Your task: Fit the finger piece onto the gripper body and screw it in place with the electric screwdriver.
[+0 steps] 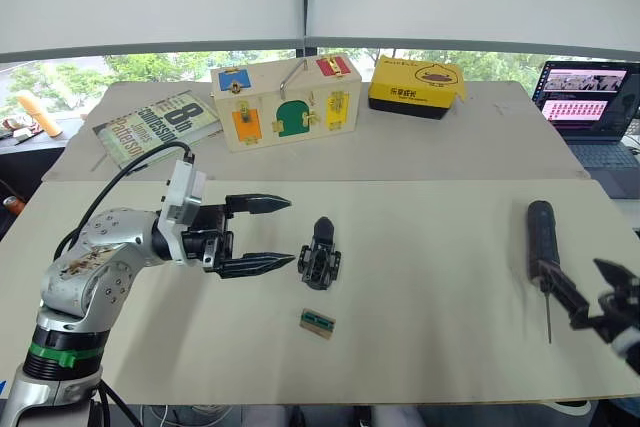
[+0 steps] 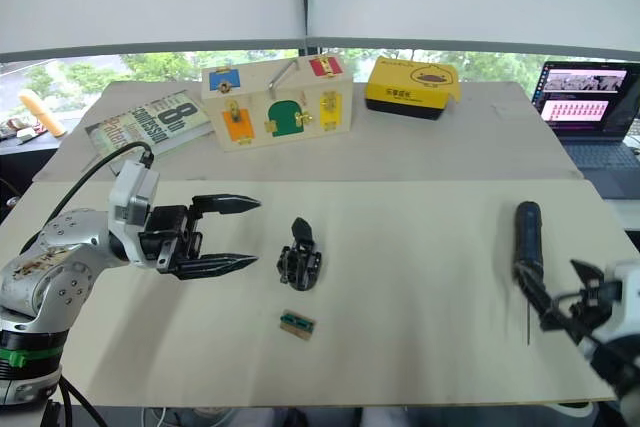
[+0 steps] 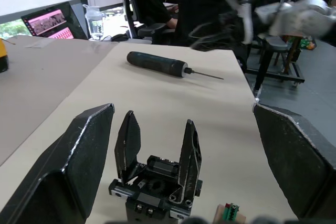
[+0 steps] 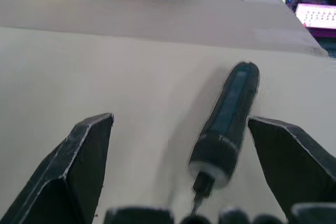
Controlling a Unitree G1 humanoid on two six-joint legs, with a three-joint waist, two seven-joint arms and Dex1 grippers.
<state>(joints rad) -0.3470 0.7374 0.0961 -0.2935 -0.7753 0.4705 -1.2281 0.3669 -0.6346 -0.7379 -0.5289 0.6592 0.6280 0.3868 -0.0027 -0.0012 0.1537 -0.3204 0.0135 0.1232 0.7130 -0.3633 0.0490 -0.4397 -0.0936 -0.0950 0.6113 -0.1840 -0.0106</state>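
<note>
I'm looking down on a pale table (image 1: 420, 347) by a window, with a wooden latch box (image 1: 285, 100), a yellow case (image 1: 415, 84), a book (image 1: 157, 126) and a laptop (image 1: 590, 97) along its far side. My left gripper (image 1: 270, 234) hovers over the table with its two black fingers spread wide and nothing between them, pointing at the gripper body (image 1: 320, 265), which sits just beyond the fingertips. I see two black tapered pieces standing up from that body in the left wrist view; I cannot tell whether one is the finger piece. A small tan-and-green block (image 1: 318, 323) lies near it. Well apart, on the right, the screwdriver (image 1: 541, 237) lies flat on the table. My right gripper (image 1: 590, 292) is spread open at its bit end, the handle lying beyond and below the fingertips, not clamped.
</note>
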